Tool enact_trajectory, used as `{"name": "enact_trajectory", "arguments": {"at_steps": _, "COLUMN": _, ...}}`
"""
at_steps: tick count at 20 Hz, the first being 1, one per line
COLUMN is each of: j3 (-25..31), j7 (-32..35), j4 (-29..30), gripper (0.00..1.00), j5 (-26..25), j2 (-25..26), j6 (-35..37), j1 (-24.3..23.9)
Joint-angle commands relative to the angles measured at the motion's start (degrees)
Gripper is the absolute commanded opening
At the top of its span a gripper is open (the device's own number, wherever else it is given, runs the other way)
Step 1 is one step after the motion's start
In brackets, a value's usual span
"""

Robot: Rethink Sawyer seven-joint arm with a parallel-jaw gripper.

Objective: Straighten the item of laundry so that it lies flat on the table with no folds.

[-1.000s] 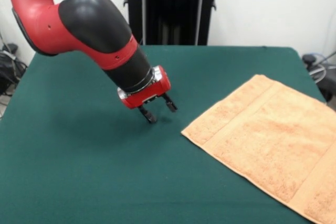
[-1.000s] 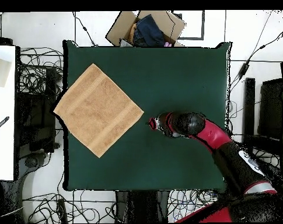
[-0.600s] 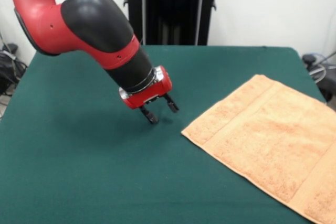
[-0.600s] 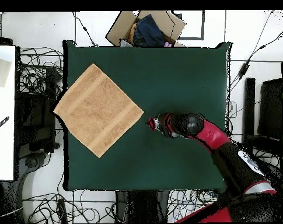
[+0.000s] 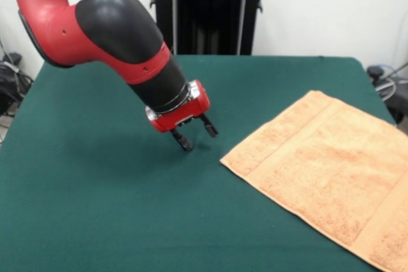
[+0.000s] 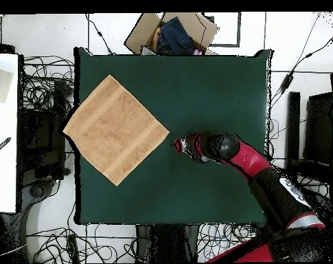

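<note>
The item of laundry (image 5: 328, 176) is a peach-orange terry towel lying spread flat on the dark green table (image 5: 95, 208), turned like a diamond, with woven bands near two opposite edges. In the overhead view the towel (image 6: 115, 129) lies at the table's (image 6: 210, 89) left side, one corner just over the edge. My gripper (image 5: 198, 136) hangs open just above the cloth, a short way left of the towel's nearest corner, holding nothing. From above the gripper (image 6: 177, 145) sits just right of that corner.
An open cardboard box (image 6: 171, 33) with dark clothing stands beyond the table's far edge in the overhead view. Cables cover the floor around the table. A black stand (image 5: 207, 11) rises behind the table in the front view.
The arm has crept slightly toward the towel's corner. The towel has not moved.
</note>
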Motion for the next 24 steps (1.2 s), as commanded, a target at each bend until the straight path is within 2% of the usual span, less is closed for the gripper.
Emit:
{"name": "enact_trajectory", "arguments": {"at_steps": 1, "j3": 3.9, "j7": 5.9, "j4": 6.2, "gripper": 1.0, "j5": -2.1, "j2": 13.3, "j6": -12.5, "j1": 4.3}}
{"name": "enact_trajectory", "arguments": {"at_steps": 15, "j3": 3.9, "j7": 6.9, "j4": 6.5, "gripper": 1.0, "j5": -2.0, "j2": 13.2, "j6": -14.2, "j1": 4.8}}
{"name": "enact_trajectory", "arguments": {"at_steps": 24, "j3": 3.4, "j7": 7.5, "j4": 5.8, "gripper": 1.0, "j5": -0.4, "j2": 11.5, "j6": -10.8, "j1": 6.6}}
